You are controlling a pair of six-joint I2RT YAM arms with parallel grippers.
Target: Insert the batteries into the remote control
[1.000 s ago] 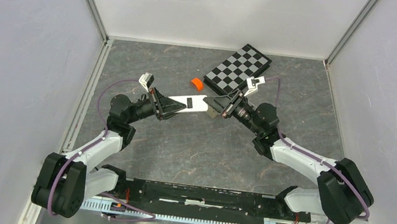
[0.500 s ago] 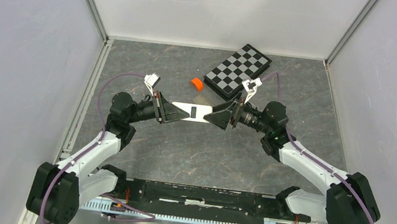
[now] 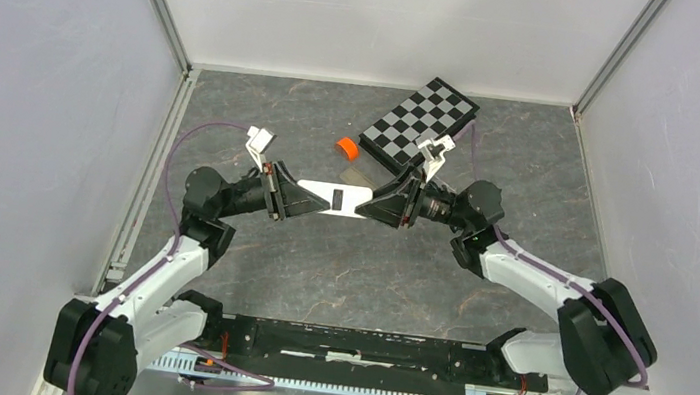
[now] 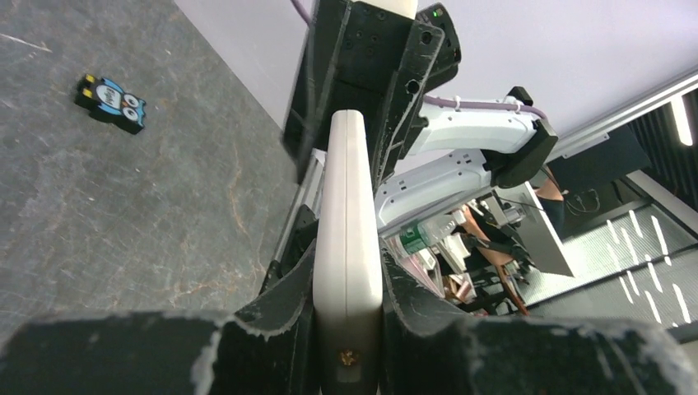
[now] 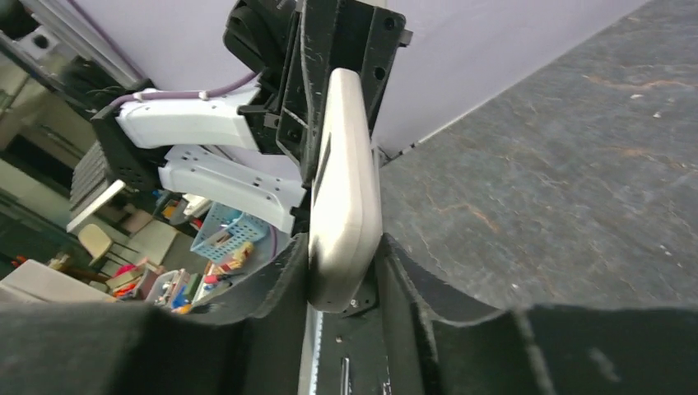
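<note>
Since a slim remote lying flat is awkward to turn or open, the remote control (image 3: 336, 199) hangs above the middle of the table (image 3: 316, 274). The left pincer (image 3: 304, 198) is clamped on one end and the right pincer (image 3: 372, 204) is still closing around the other (to my eye a regrasp or handover); no batteries show in any view. A second ago it slanted, its right end farther from the arms, whereas now it runs level between them.

The remote control (image 3: 337, 197) has both ends hidden between the fingers of the left gripper (image 3: 304, 198) and the right gripper (image 3: 370, 204).
</note>
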